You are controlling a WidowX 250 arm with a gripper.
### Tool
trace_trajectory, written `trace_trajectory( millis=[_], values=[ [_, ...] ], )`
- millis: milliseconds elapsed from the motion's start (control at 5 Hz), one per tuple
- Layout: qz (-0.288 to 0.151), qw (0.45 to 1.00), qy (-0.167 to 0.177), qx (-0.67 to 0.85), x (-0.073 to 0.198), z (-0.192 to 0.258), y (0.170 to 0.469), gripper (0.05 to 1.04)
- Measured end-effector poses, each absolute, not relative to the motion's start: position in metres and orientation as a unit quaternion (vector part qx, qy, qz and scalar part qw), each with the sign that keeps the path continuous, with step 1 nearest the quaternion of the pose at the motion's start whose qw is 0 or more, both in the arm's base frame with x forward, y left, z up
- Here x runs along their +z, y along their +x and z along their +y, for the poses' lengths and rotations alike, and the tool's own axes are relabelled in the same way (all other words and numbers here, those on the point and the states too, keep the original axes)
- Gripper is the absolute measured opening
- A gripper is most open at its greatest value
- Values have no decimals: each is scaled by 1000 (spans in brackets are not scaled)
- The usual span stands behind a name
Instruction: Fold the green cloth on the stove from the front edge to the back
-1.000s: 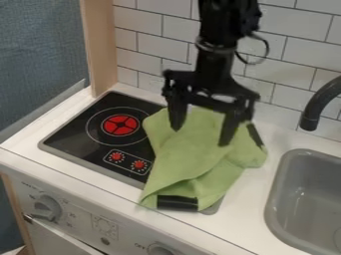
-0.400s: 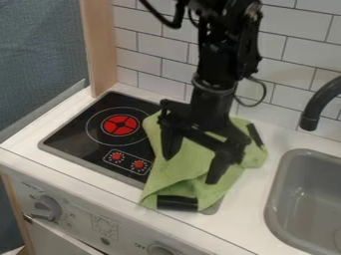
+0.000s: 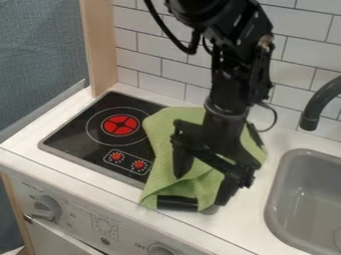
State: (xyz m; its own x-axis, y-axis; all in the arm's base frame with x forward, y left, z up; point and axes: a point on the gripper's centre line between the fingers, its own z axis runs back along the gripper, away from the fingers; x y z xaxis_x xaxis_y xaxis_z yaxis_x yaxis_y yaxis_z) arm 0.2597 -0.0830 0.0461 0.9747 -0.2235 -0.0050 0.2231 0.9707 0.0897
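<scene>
The soft green cloth (image 3: 162, 144) lies rumpled over the near-right part of the glossy black hob with a grey rim (image 3: 70, 132). Taking the cloth's middle as a clock centre, the round red burner mark (image 3: 120, 125) sits at 10 o'clock, the curved black tap (image 3: 317, 102) at 2 and the grey rounded sink basin (image 3: 272, 199) at 4, set into the white surface (image 3: 250, 226). The black end effector (image 3: 200, 190) is over the cloth, its two fingers spread with a gap between; one tip is near the cloth's middle, the other by its edge at 5 o'clock.

For a sound grip, I would centre a raised fold between the tips, lower gently until both just meet fabric, then close slowly so the cloth bunches rather than slides. Pressing harder could scrape the hard parts beneath, and pinching only the edge risks a slip.

The arm and fingers hide much of the cloth's 3-to-5 o'clock side. Whether the tips touch fabric or hang above it, I cannot tell. Dark pieces at the cloth's 2 and between 6 and 7 o'clock are partly covered, so what they belong to is unclear.
</scene>
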Motion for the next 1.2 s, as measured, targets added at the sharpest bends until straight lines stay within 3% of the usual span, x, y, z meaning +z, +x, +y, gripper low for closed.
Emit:
trace_trajectory(
  millis=[600,800,1000,1200],
  values=[
    [22,990,34,-137,15,-87,259,959],
    [20,990,31,-139,13,-88,259,781],
    [12,990,27,-135,10,-88,259,485],
    [11,991,28,-129,10,-88,260,317]
  ],
)
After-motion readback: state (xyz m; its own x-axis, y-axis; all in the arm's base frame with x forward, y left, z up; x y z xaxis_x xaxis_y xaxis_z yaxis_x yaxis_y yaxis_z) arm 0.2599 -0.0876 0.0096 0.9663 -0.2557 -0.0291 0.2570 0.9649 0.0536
